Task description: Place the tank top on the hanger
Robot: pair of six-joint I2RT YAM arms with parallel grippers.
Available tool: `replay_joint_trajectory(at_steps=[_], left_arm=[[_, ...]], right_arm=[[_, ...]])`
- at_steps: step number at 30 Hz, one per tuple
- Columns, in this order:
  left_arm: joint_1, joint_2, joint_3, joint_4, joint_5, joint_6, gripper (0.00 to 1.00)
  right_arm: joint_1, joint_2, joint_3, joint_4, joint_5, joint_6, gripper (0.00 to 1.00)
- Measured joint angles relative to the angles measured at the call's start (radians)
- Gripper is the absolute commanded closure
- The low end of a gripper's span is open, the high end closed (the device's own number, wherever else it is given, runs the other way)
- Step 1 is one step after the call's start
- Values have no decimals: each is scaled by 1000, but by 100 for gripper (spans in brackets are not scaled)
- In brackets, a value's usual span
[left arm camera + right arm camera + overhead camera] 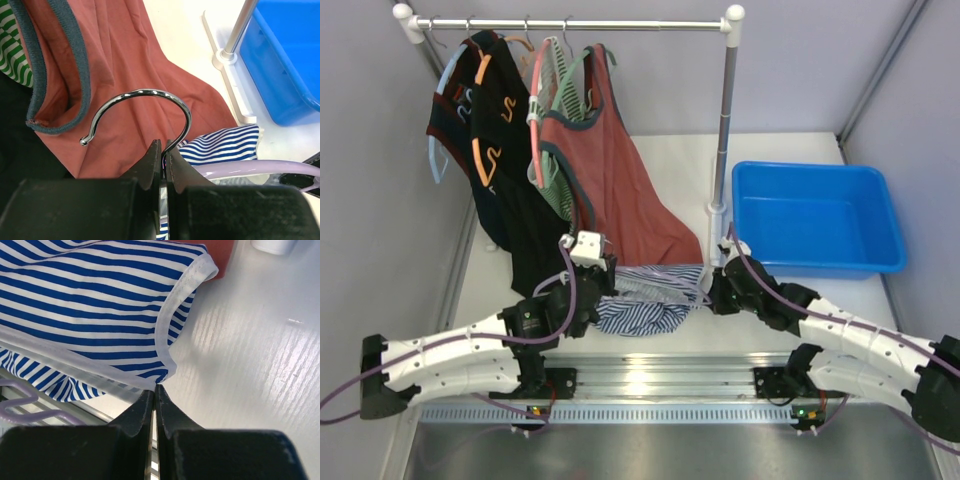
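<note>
- Top view first: the left arm lies low, stretched from the near-left corner towards the middle of the worktop (680,165). The left tool (603,280) ends up right at the left edge of the tank top (645,305).
- The right arm comes in from the near-right corner, bent at the elbow, with the right tool (712,292) at the top's right edge.
- The tank top is a crumpled navy-and-white striped heap lying on the worktop between the two tools. It sits just under the hem of the rust-red top (620,190) hanging from the clothes rail (570,23). The blue bin (815,215) is well off to the right.
- Left wrist view: the left tool is pinched closed on the stem of the hanger's metal hook (145,97). The hook arcs above the fingertips, open end to the left. The lilac arm of the hanger (250,167) runs off to the right, with a patch of stripes just above it.
- Right wrist view: the right tool is squeezed closed, nipping the white-trimmed corner of the tank top at its very tips. The fabric fans out up and left from the pinch. A bit of the wavy lilac arm pokes out at the lower left, just below the cloth.
</note>
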Motion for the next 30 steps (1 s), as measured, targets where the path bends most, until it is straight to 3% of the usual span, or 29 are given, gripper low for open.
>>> replay_joint_trajectory(at_steps=[11, 30], left_arm=[[0, -40, 7, -3, 45, 12, 100], [0, -133, 8, -26, 106, 47, 100]], right_arm=[[27, 24, -2, 6, 27, 28, 100], [23, -110, -89, 151, -43, 106, 100]])
